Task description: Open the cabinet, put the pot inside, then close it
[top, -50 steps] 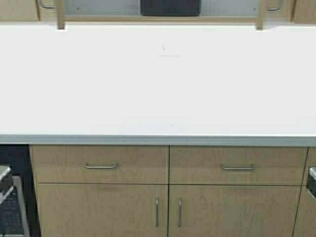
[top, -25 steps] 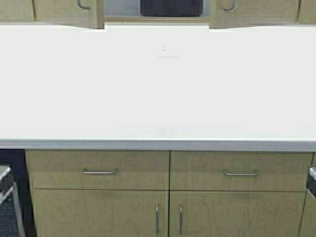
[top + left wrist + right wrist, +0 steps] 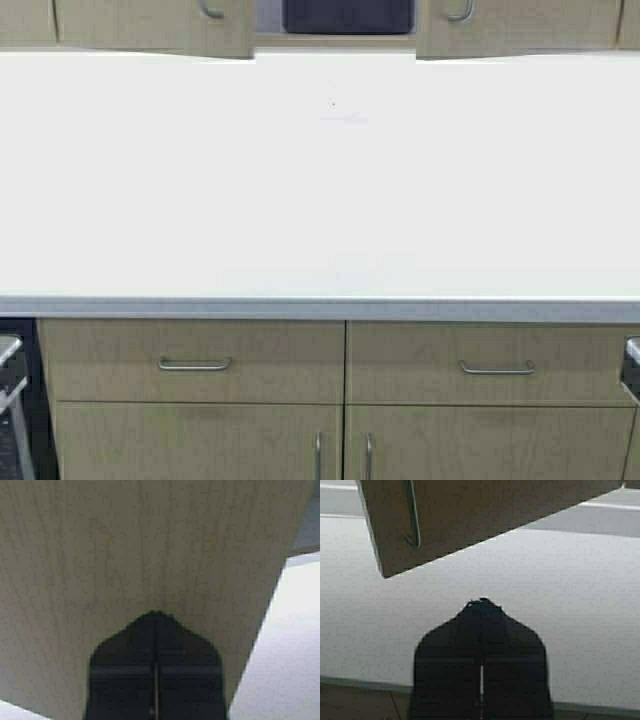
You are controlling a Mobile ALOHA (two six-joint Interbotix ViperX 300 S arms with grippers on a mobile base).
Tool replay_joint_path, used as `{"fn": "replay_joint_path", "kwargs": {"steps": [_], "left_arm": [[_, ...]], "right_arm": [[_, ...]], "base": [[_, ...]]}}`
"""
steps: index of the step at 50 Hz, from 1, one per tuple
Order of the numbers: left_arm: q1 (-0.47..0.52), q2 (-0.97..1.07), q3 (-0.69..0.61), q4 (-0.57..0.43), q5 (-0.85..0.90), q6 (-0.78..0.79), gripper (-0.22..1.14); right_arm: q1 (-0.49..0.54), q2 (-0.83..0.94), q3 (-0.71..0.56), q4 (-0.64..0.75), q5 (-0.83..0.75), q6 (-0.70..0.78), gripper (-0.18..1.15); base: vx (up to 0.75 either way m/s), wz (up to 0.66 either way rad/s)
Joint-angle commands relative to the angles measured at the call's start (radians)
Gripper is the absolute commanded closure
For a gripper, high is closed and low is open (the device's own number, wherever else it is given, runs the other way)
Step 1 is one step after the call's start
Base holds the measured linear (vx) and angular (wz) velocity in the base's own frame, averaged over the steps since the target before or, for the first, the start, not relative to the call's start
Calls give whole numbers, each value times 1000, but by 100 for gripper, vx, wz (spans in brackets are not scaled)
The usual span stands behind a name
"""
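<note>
Two doors nearly shut, pot already inside

Both doors of the cabinet [image 3: 150, 25] hang at the top of the high view, swung most of the way in, with a gap left between them. Through that gap the pot [image 3: 347, 16] shows as a dark shape sitting inside, so the placing looks done and the closing step is in hand.

Only a bit of each arm appears at the side edges of the high view. In the left wrist view, the left gripper [image 3: 156, 615] has its fingers pressed together with nothing between them, its tip right up against the wood-grain face of the left door [image 3: 150, 555]. It seems to be pushing that door home. In the right wrist view, the right gripper [image 3: 481, 602] is likewise pinched closed and empty, hanging over the white counter [image 3: 570, 605] with the right door [image 3: 470, 510] and its handle [image 3: 412, 515] near, apart from the tip.

Next, I judge, each arm needs to press its door flat until the gap over the pot is gone. The left door stands further out, so it likely needs the longer push.
</note>
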Motion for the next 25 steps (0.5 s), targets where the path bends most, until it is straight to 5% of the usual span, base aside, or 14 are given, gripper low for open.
{"fn": "replay_joint_path", "kwargs": {"steps": [1, 12, 25], "left_arm": [[-8, -75, 46, -2, -5, 0, 88], [-32, -196, 207, -2, -89, 0, 88], [-92, -212, 247, -2, -101, 9, 88]], "right_arm": [[0, -5, -35, -2, 3, -2, 90], [0, 75, -126, -17, -31, -5, 90], [0, 298, -351, -18, -38, -6, 90]], "base": [[7, 1], [6, 2], [4, 6]]}}
